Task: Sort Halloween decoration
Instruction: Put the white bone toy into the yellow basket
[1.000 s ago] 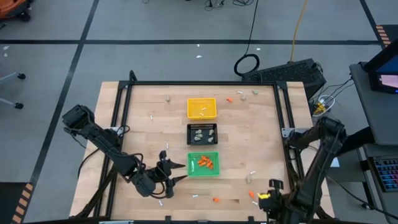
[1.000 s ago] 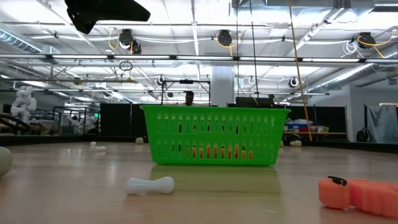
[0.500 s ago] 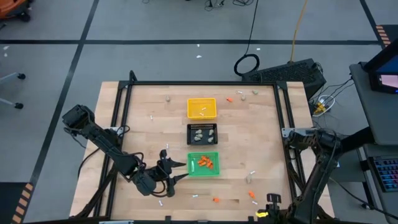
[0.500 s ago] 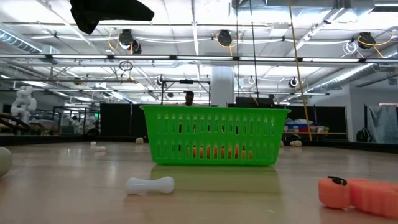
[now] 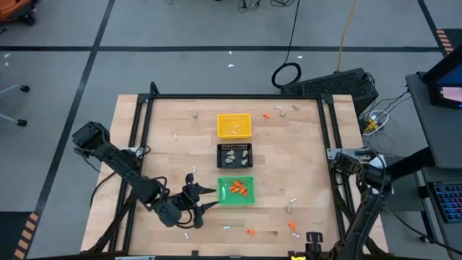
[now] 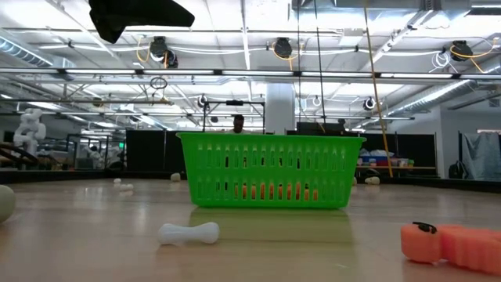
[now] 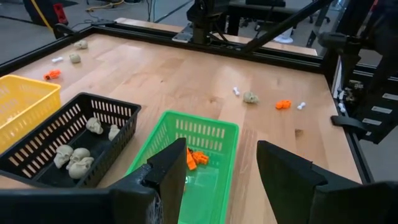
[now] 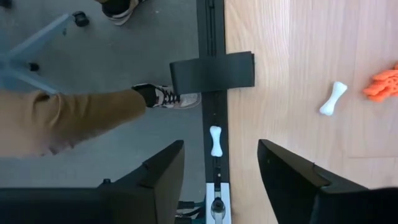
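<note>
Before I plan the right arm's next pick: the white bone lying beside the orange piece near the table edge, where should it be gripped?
Grip the white bone across its thin middle shaft, from above: it lies flat on the table, knobs wider than shaft.

Left pincer agape, raised; right pincer agape, empty.

Beside the black tray sat a yellow tray and a green tray holding orange bits; beige-grey lumps filled the black one.
</note>
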Action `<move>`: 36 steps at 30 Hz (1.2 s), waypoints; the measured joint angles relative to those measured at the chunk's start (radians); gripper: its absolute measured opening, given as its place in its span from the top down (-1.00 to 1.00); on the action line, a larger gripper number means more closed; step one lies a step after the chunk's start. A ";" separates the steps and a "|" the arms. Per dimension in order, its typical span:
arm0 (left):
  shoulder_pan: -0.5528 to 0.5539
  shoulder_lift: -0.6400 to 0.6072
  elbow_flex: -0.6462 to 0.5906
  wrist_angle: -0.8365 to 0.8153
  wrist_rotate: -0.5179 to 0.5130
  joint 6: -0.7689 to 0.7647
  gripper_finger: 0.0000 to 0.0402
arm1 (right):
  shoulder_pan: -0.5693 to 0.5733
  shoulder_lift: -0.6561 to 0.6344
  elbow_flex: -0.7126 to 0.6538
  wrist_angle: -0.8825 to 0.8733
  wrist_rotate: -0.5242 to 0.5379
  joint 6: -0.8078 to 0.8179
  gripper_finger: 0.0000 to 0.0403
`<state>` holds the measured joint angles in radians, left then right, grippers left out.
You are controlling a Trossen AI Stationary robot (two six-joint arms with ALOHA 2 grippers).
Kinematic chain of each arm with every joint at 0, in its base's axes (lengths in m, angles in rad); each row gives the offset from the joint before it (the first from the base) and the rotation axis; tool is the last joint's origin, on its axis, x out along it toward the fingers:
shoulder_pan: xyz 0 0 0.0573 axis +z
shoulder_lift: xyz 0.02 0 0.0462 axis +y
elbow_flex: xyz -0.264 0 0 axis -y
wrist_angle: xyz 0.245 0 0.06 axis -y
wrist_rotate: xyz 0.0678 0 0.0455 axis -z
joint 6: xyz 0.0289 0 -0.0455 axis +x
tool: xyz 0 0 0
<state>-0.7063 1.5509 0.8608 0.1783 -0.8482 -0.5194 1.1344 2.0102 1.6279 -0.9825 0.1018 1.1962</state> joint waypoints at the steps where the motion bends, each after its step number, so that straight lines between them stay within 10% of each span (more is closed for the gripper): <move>1: 0.000 0.000 0.000 0.000 0.000 0.000 0.04 | 0.004 0.000 0.000 -0.001 0.002 0.000 0.04; 36: 0.000 0.000 0.000 -0.001 0.006 0.001 0.04 | 0.013 0.110 0.000 -0.013 -0.026 0.007 0.18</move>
<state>-0.7063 1.5509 0.8608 0.1776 -0.8425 -0.5182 1.1477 2.1204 1.6276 -0.9959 0.0757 1.2030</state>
